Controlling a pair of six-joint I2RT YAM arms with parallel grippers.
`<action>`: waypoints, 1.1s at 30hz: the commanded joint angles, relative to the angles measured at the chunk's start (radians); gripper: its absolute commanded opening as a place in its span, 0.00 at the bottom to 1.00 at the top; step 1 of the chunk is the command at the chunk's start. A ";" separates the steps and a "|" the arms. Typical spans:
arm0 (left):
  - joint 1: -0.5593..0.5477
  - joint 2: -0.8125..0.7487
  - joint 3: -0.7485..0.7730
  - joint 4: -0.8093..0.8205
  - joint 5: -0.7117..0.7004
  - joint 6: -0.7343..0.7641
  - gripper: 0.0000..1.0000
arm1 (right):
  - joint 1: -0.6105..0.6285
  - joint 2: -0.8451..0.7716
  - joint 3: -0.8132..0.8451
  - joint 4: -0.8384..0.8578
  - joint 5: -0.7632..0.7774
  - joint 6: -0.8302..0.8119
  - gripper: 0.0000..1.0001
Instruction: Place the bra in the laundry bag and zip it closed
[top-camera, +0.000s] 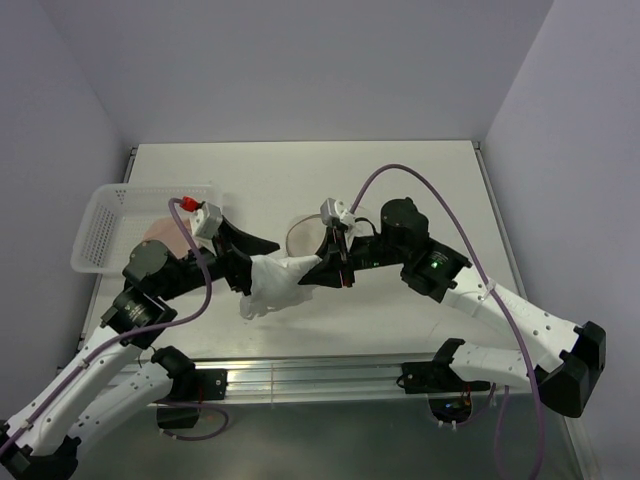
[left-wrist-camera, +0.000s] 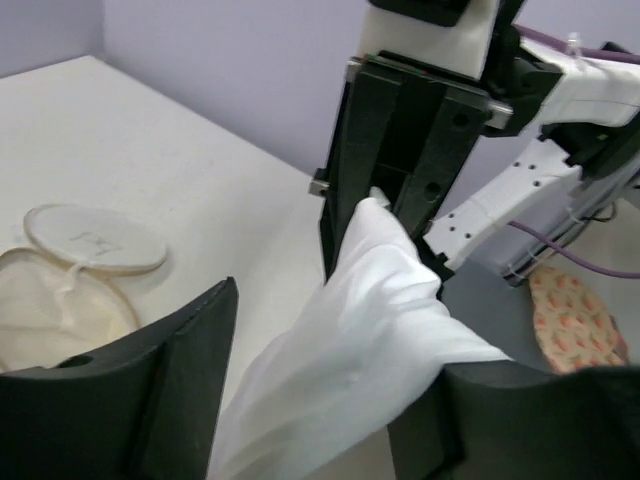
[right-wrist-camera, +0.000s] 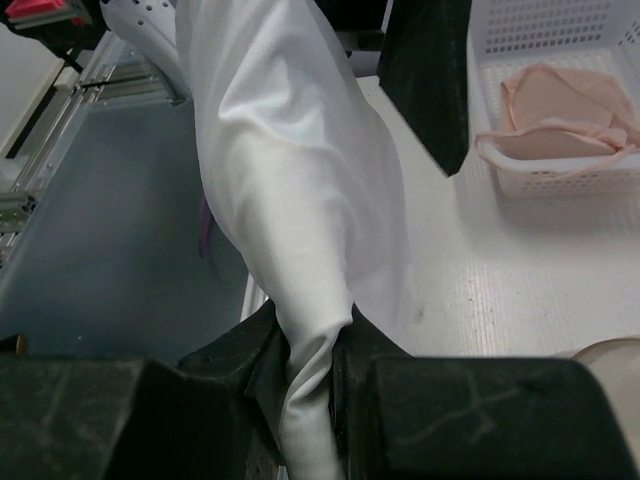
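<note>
The pale pink bra (right-wrist-camera: 560, 110) lies in the white perforated basket (right-wrist-camera: 600, 40), and also shows in the top view (top-camera: 158, 230). The round mesh laundry bag (left-wrist-camera: 70, 270) lies open on the table, its two halves side by side, just behind my right gripper (top-camera: 335, 262) in the top view (top-camera: 300, 235). My right gripper (right-wrist-camera: 310, 350) is shut on one end of a white cloth (right-wrist-camera: 290, 180). The cloth (top-camera: 275, 282) stretches across to my left gripper (left-wrist-camera: 335, 340), whose jaws stand wide apart with the cloth (left-wrist-camera: 370, 310) running between them and resting against the right finger (left-wrist-camera: 530, 420).
The basket (top-camera: 100, 225) stands at the table's left edge. The metal rail (top-camera: 320, 375) runs along the near edge. The two arms face each other at mid-table, grippers close together. Purple cables (top-camera: 400, 170) loop above both wrists.
</note>
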 joint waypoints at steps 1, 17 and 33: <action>-0.002 -0.038 0.076 -0.079 -0.136 0.043 0.66 | -0.010 -0.026 -0.015 0.045 0.044 0.010 0.09; -0.002 -0.155 0.114 -0.291 -0.682 -0.001 0.80 | -0.086 -0.092 -0.081 0.184 0.145 0.164 0.00; -0.004 0.228 -0.076 -0.061 -0.699 -0.265 0.49 | -0.093 -0.316 -0.153 0.143 0.820 0.266 0.00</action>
